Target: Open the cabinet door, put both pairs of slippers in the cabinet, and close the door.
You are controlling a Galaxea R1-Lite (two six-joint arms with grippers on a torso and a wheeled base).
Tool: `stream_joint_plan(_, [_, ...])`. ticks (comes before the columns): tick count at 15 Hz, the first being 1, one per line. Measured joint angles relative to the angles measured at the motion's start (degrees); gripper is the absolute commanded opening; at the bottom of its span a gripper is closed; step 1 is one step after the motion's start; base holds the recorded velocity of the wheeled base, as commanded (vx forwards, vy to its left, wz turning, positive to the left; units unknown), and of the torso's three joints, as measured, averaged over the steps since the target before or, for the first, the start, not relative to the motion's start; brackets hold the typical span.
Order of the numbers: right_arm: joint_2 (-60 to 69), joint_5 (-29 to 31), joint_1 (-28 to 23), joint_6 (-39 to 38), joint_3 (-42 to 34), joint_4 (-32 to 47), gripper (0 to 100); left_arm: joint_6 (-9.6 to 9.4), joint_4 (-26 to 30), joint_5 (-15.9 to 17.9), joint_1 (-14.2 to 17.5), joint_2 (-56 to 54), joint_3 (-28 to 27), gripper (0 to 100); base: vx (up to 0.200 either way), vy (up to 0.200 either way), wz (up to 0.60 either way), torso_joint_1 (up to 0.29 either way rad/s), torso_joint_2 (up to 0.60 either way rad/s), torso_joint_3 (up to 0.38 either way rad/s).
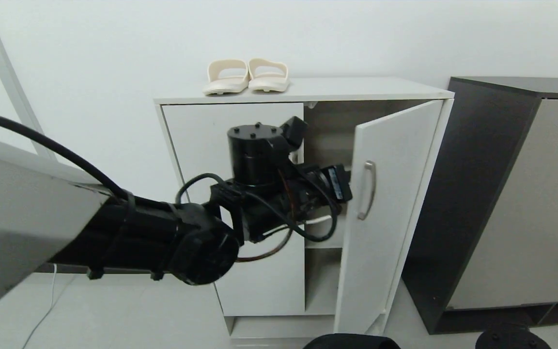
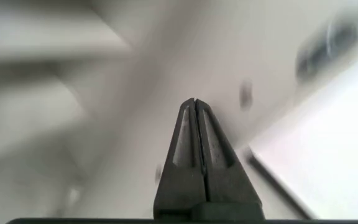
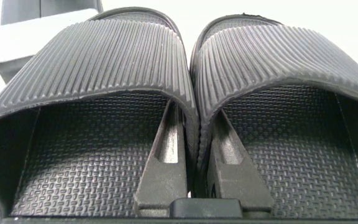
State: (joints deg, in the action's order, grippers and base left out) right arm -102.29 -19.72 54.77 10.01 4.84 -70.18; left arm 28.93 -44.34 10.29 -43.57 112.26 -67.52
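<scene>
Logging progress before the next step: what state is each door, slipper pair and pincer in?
Right cabinet door: open.
Left cabinet door: shut.
Cream slippers: paired on the cabinet top.
Black slippers: gripped together.
Left pincer: shut, empty.
Right pincer: shut on both black slippers.

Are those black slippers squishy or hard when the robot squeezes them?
Probably bendy: the black slippers look like ribbed rubbery foam. The right gripper pinches both together by their inner sides, so they're likely light. Their bumpy footbeds should resist slipping.
</scene>
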Motion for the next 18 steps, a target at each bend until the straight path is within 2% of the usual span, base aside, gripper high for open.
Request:
stream_joint_plan(2, [0.01, -0.09, 0.79, 2.90, -1.05, -0.35, 0, -2.85, -0.35, 0.00, -4.22, 1.18, -0.37, 0, -0.100, 0.000, 0.00, 0.001, 0.00, 0.001])
stream_joint_plan(4, [0.04, -0.11, 1.21, 3.23, -1.68, -1.28, 0, -3.15, -0.85, -0.09, -5.40, 1.66, -1.50, 0, 0.000, 0.000, 0.00, 0.000, 0.00, 0.000])
stream_joint_plan(7, [0.01, 0.10, 1.17, 3.12, -1.51, -1.55, 0, -3.10, -4.08, -2.41, -4.28, 1.24, -0.44, 0, 0.000, 0.000, 0.00, 0.000, 0.00, 0.000])
stream_joint_plan(10, [-0.46, 2.29, -1.91, 1.78, 1.33, -1.69, 0, -3.07, -4.84, -3.91, -1.13, -2.78, 4.24, 0, 0.000, 0.000, 0.00, 0.000, 0.00, 0.000])
stream_joint_plan(11, [-0.90, 6.07, -3.54, -0.79, 2.68, -1.56, 0, -3.29, -4.46, -4.02, 0.22, -4.94, 6.97, 0, 0.000, 0.000, 0.00, 0.000, 0.00, 0.000])
stream_joint_plan(12, [-1.49, 13.00, -6.35, -4.97, 4.78, -1.61, 0, -3.75, -3.75, -4.17, 1.51, -7.88, 10.22, 0, 0.000, 0.000, 0.00, 0.000, 0.00, 0.000])
stream_joint_plan(14, [-3.89, 26.50, -10.35, -10.17, 9.92, -1.61, 0, -6.08, 0.28, -6.50, 4.55, -17.91, 17.83, 0, 0.000, 0.000, 0.00, 0.000, 0.00, 0.000])
stream_joint_plan(16, [-7.16, 33.73, -12.47, -11.34, 16.43, -1.63, 0, -9.17, 8.97, -12.82, 8.02, -31.50, 24.39, 0, 0.000, 0.000, 0.00, 0.000, 0.00, 0.000])
stream_joint_plan(18, [-11.43, 40.72, -13.82, -12.76, 22.39, -1.52, 0, -13.41, 22.70, -21.55, 11.74, -47.63, 29.32, 0, 0.000, 0.000, 0.00, 0.000, 0.00, 0.000])
